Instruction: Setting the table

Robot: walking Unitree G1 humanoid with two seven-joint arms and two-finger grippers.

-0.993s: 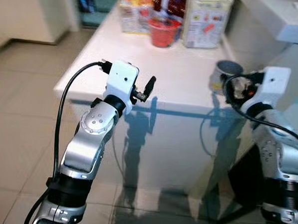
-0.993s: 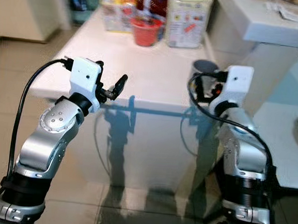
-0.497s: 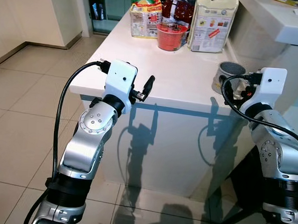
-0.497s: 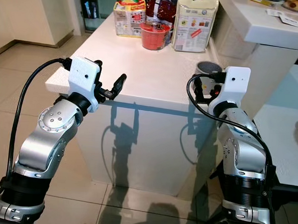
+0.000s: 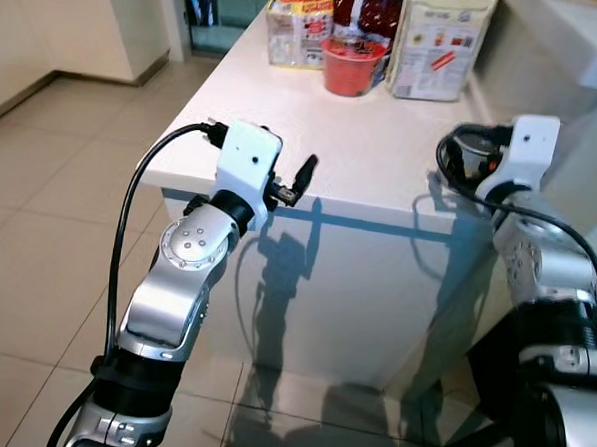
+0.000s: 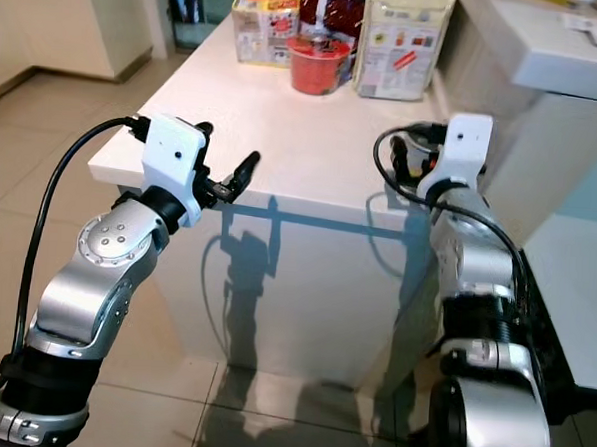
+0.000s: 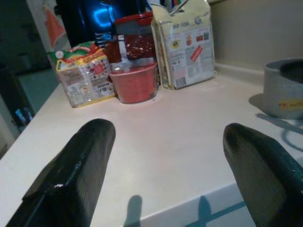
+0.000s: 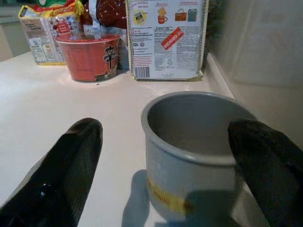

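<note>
We can read almost no lettering here. Ahead of the right gripper point(image 8: 165, 156), a red instant-noodle cup point(image 8: 90, 56) carries a single black East Asian character on its side. Beside it stands a pale bag point(image 8: 166, 40) with a slanted red label, a small barcode and blocks of fine print, all too small for us to make out. The grey cup point(image 8: 194, 156) just before the same gripper has a yellow band whose writing is blurred. The yellow packet point(image 7: 83, 71), well ahead of the left gripper point(image 7: 161, 175), shows print we cannot read.
</note>
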